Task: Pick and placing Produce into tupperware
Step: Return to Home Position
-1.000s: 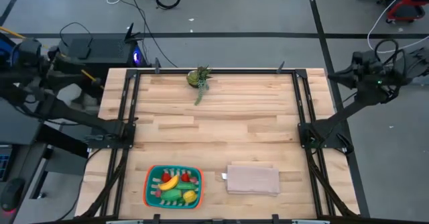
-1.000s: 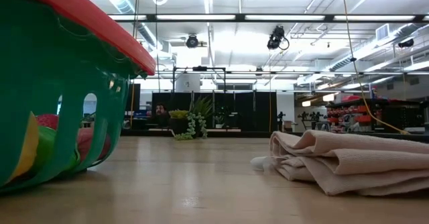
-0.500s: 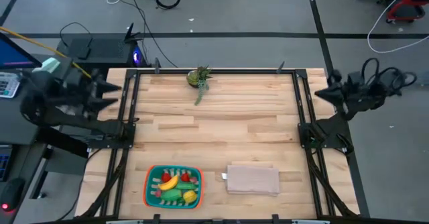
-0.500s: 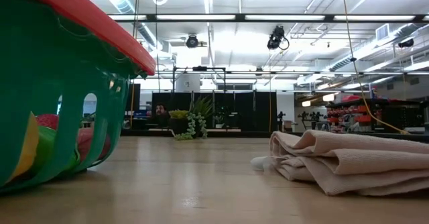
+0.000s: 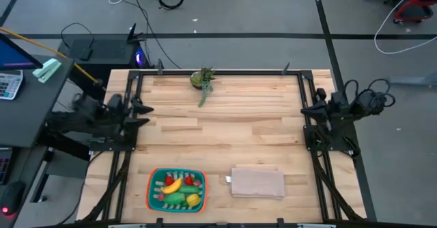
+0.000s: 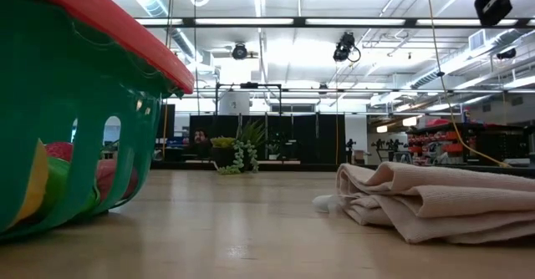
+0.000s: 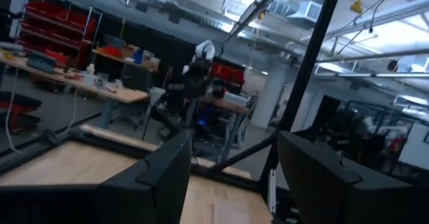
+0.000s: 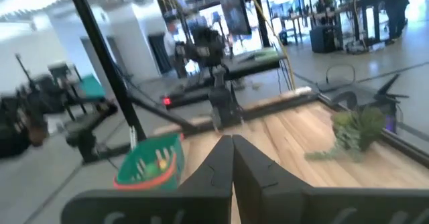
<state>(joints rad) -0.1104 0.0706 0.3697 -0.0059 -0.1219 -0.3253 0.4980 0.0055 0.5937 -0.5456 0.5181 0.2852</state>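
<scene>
Where the left rail borders the table, the left gripper hangs over the edge, roughly midway between the far and near sides, pointing right toward the table's middle. In the left wrist view its 2 fingers stand apart, with nothing between them. The right gripper sits opposite, over the right rail, pointing left. In the right wrist view its 2 fingers are pressed together and grip nothing. Both grippers are well apart from the task's things.

The tupperware, teal with an orange rim, stands on the table near the near-left corner. All produce in view lies inside it:
- a yellow banana lies about the middle;
- 2 small red pieces lie on the far side of the banana;
- a green piece lies along the near side;
- a yellow piece lies at the near-right corner.

In the low view the tupperware's wall fills the left, and red, yellow and green show through its openings.

A folded beige cloth lies to the right of the tupperware, not touching it. A leafy plant stands at the middle of the far edge.
</scene>
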